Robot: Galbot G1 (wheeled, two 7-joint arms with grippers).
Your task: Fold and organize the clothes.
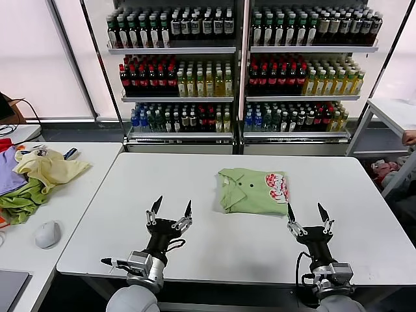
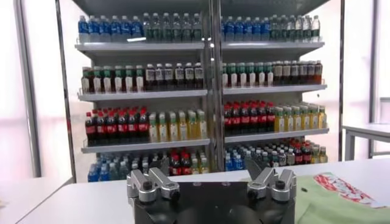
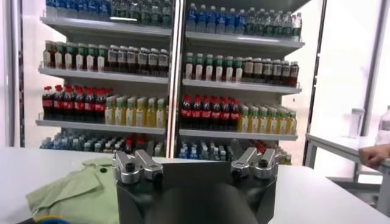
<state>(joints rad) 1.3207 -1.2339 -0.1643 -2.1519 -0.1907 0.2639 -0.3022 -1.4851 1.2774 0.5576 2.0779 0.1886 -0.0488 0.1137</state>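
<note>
Although both grippers stand over the near edge of the table (image 1: pixel 195 260) with jaws spread wide and empty, the shirt (image 1: pixel 253 190) lies folded ahead of them, right of centre. Its long axis runs across the table, collar toward the left. The right gripper (image 1: pixel 308 214) is nearer, just short of its print corner; the left gripper (image 1: pixel 171 209) sits farther off.

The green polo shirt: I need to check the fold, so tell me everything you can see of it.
The light green polo shirt lies folded into a compact rectangle, flat on the white table, right of its middle. It looks like soft cloth, with the collar and small buttons to the robot's left and a red-and-white print on the right end. Nothing touches it but the table; both hands wait apart, near the front edge.
</note>
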